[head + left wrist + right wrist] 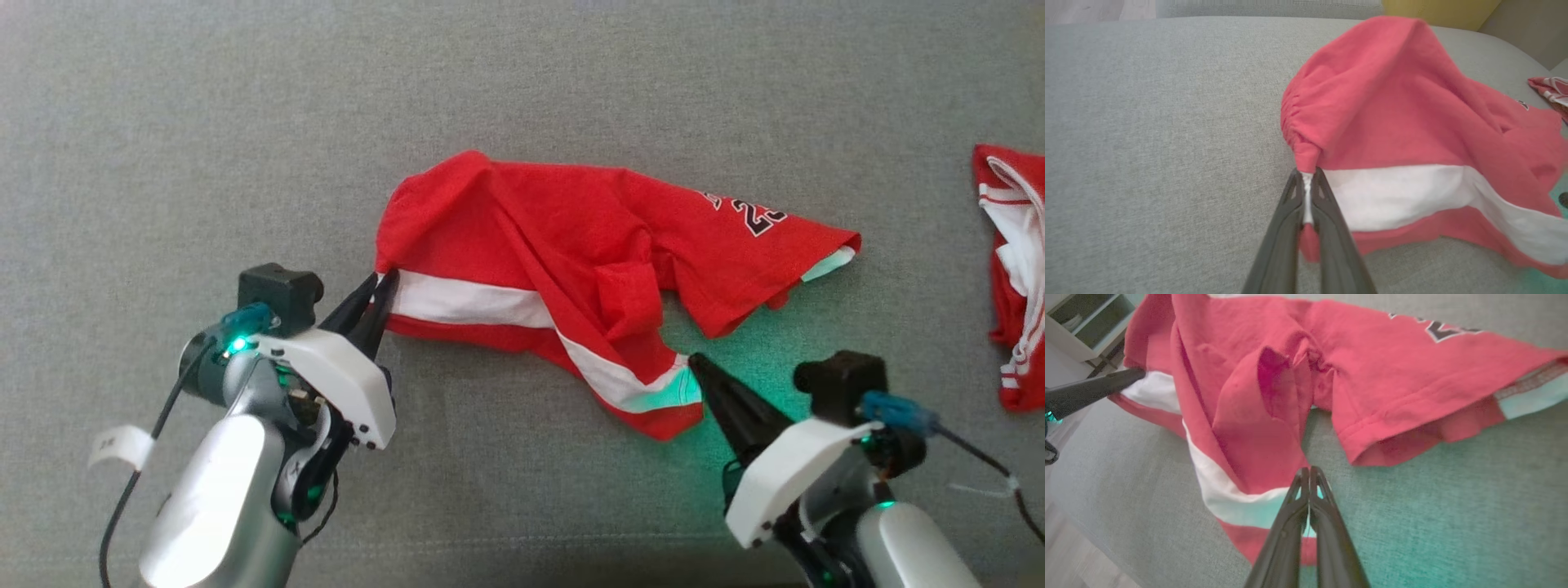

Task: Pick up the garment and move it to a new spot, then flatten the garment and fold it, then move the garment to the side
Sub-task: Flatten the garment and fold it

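On the wide grey cushion [245,122] in front of the robot, a red garment [588,237] lies crumpled across the middle, spread from about nine o'clock to three o'clock, with folds bunched near its centre. A white stripe [465,300] runs along its near edge from the nine o'clock end, then bends down toward five o'clock, where green light from the arm tints it. Dark printed numerals [755,216] show on the leg lying toward two o'clock. The left gripper [387,279] comes in from eight o'clock, and its two dark fingers are pinched together on the garment's nine o'clock corner, right where the stripe begins. From its own wrist, the fingers [1327,212] have white cloth squeezed between them, and the gathered red edge rises just above the tips. The right gripper [695,361] reaches in from five o'clock, its tips at the stripe's lower end. From that wrist the fingers [1331,531] are pressed tight together over the hem, with a sliver of pale cloth between them, so it looks clamped on the garment there. Both ends of the stripe are thus held, and the cloth between them rests on the cushion. Far off at three o'clock, well apart from all this, another red and white piece of clothing [1000,294] lies at the cushion's edge.
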